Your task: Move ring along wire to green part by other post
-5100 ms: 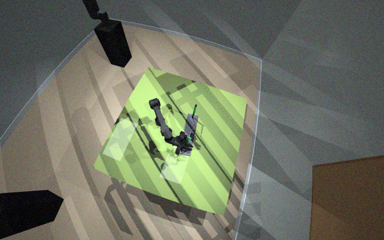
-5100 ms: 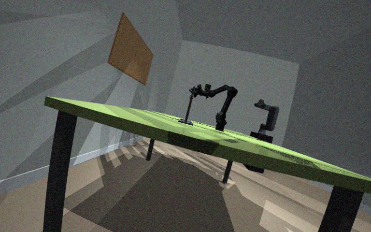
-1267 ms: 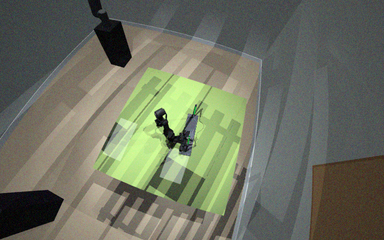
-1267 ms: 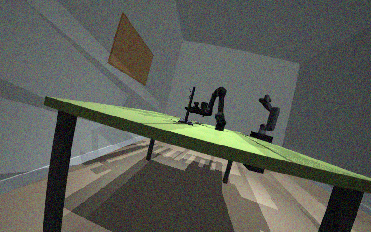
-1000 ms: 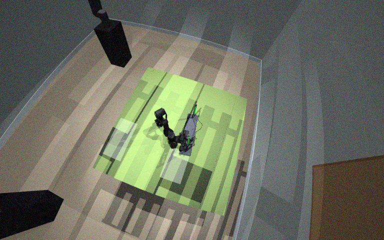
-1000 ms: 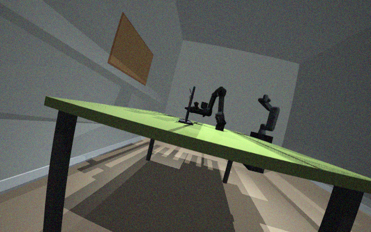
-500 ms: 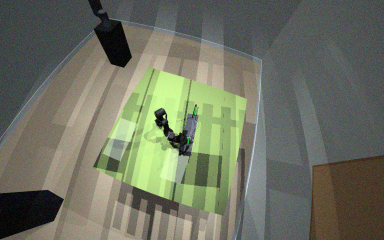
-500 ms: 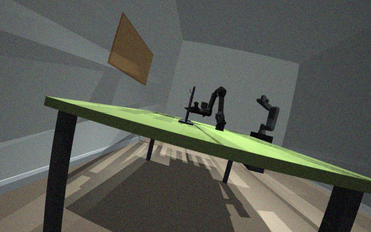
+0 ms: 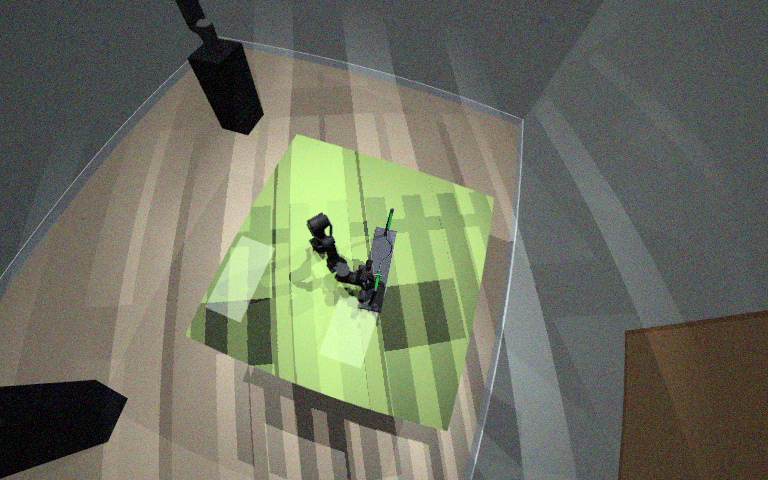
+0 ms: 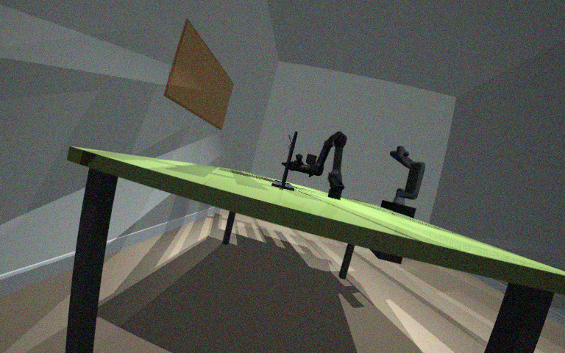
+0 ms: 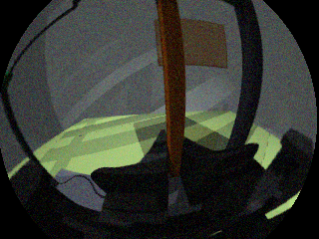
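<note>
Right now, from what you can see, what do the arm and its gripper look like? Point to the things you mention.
The arm (image 9: pixel 341 269) (image 10: pixel 338 156) is dark, near-black, with chunky rounded joints. Its gripper (image 11: pixel 165 131) has matching dark fingers, wide and angular, tapering to points. I can't make out any markings.

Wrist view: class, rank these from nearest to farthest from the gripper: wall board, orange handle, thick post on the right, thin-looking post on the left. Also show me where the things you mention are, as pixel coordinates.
1. Orange handle (image 11: pixel 174 85): between the fingers of the gripper (image 9: pixel 377 276) (image 10: pixel 284 164) (image 11: pixel 165 131).
2. Thick post (image 9: pixel 373 296) (image 11: pixel 250 60): close by, right.
3. Thin-looking post (image 9: pixel 386 230) (image 10: pixel 293 145) (image 11: pixel 20 136): far left.
4. Wall board (image 9: pixel 696 396) (image 10: pixel 199 76) (image 11: pixel 206 45): on the wall, beyond the table (image 9: pixel 334 169) (image 10: pixel 324 208) (image 11: pixel 120 129).
</note>
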You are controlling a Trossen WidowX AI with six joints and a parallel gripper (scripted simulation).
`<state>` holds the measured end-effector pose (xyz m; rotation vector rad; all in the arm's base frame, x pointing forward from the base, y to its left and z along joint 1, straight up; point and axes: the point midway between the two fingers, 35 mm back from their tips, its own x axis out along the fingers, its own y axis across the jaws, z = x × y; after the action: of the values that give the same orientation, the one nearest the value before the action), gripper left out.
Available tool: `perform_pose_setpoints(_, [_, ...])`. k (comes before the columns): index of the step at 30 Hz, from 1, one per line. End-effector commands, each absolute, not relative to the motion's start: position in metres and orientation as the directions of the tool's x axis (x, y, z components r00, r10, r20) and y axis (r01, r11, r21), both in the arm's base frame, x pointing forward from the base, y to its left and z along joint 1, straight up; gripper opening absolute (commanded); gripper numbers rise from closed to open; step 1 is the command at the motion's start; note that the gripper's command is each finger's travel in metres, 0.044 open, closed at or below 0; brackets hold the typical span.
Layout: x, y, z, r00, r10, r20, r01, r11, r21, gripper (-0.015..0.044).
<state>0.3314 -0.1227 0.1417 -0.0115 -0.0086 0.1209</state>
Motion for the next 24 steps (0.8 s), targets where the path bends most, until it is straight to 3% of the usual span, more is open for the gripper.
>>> perform_pose_setpoints(1, [0.3316, -0.1233, 0.1453, 0.993, 0.118, 0.013, -0.117, 0.993, -0.013, -0.015])
perform_pose_setpoints(24, [0.3314, -0.1208, 0.1453, 0.993, 0.118, 0.013, -0.118, 0.993, -0.013, -0.015])
